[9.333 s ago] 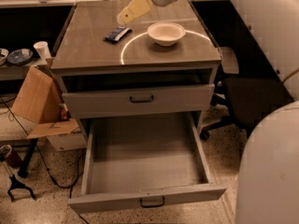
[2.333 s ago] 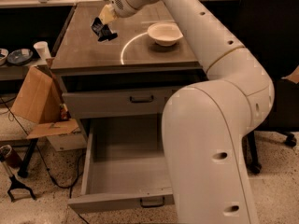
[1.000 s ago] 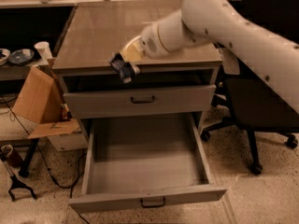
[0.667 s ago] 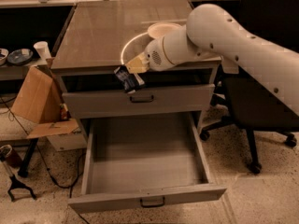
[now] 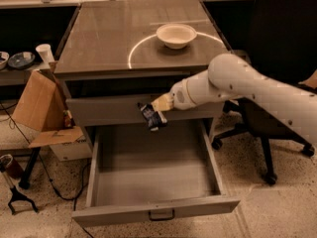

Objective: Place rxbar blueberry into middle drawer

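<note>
Our gripper (image 5: pixel 159 108) hangs just below the table's (image 5: pixel 99 43) front edge, fingers (image 5: pixel 163 103) closed on the upper end of the rxbar blueberry (image 5: pixel 152 118), which tilts over the rear of the open middle drawer (image 5: pixel 148 177). Released here, we judge, the bar could clip the upper drawer front (image 5: pixel 104 112) or land hard against the back wall, being so far back. A white bowl (image 5: pixel 176 34) stands right of the table's centre; a cardboard box (image 5: pixel 34 100) and office chair (image 5: pixel 282 29) flank it.
</note>
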`<state>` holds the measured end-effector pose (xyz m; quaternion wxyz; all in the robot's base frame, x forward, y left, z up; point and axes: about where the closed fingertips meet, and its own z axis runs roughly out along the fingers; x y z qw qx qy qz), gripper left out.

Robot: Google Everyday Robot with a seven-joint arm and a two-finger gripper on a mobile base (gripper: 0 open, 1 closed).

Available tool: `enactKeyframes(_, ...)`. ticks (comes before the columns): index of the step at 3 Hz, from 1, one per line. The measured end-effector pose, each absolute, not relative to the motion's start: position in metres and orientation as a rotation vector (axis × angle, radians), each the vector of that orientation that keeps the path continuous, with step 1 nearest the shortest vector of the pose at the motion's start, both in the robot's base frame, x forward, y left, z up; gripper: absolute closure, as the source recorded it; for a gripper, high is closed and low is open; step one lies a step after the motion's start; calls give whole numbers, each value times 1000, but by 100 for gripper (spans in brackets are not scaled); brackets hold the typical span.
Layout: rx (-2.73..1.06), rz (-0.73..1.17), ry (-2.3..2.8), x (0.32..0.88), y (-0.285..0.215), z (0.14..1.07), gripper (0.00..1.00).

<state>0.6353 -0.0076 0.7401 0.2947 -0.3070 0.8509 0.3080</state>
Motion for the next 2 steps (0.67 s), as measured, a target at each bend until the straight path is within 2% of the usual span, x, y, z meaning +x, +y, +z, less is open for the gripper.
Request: enactKeyframes(2,-683,959,2420,625,-30,629,100)
